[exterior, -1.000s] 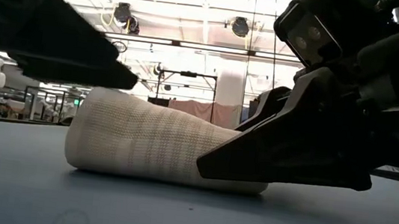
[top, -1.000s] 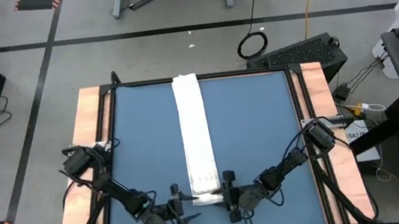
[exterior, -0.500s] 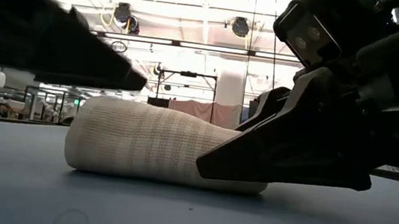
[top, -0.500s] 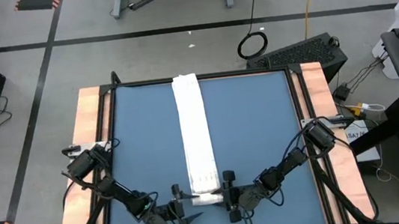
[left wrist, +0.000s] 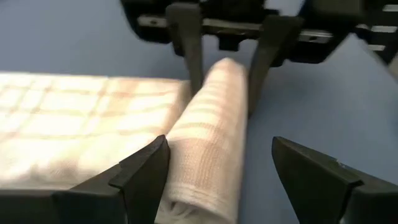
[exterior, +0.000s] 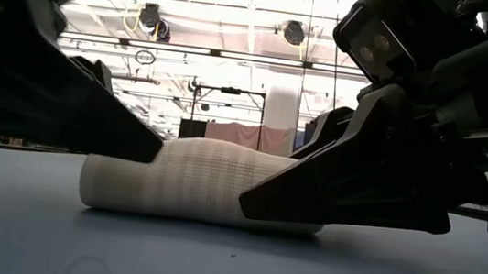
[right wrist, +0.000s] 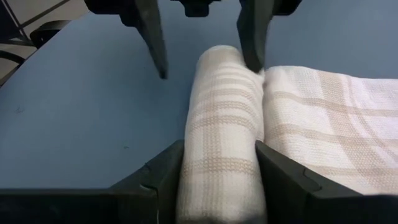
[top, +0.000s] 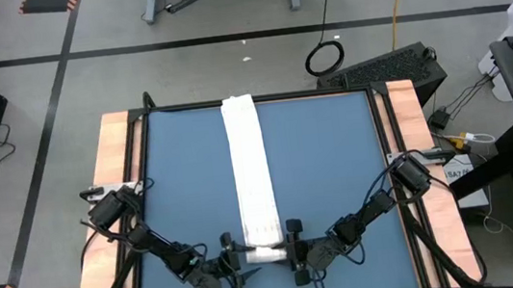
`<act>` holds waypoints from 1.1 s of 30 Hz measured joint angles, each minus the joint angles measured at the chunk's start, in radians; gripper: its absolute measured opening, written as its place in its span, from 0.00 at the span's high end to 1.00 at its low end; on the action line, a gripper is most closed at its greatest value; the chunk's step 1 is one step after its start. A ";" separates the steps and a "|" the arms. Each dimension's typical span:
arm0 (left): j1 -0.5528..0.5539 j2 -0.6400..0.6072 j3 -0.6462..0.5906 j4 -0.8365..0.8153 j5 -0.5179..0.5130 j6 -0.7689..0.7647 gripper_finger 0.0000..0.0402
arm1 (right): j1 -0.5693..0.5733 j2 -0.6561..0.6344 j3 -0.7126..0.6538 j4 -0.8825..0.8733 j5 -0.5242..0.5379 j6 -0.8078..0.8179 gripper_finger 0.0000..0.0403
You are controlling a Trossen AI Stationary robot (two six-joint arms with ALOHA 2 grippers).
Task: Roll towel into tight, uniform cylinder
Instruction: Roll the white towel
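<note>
We see the towel (top: pixel 251 179) lying along the table (top: pixel 337 173), near end rolled. Right gripper (right wrist: pixel 219 171) clamps the roll (right wrist: pixel 221 134); left gripper (left wrist: pixel 219 167) straddles it, fingers apart.

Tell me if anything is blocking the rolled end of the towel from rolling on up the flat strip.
Nothing visible does. The towel lies as a bare flat strip up the blue table, with its rolled end between the left gripper and right gripper, one at each end of the roll.
</note>
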 joint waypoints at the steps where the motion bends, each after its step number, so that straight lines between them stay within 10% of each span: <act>1: 0.003 0.000 0.000 -0.008 -0.001 -0.010 0.28 | 0.000 0.000 0.000 0.001 0.000 -0.002 0.58; 12: 0.013 0.043 0.000 0.006 0.048 -0.131 0.31 | 0.001 0.001 0.000 0.003 0.015 -0.027 0.58; 33: 0.064 0.038 0.000 0.010 0.269 -0.214 0.78 | 0.052 -0.047 -0.003 -0.004 0.153 -0.312 0.33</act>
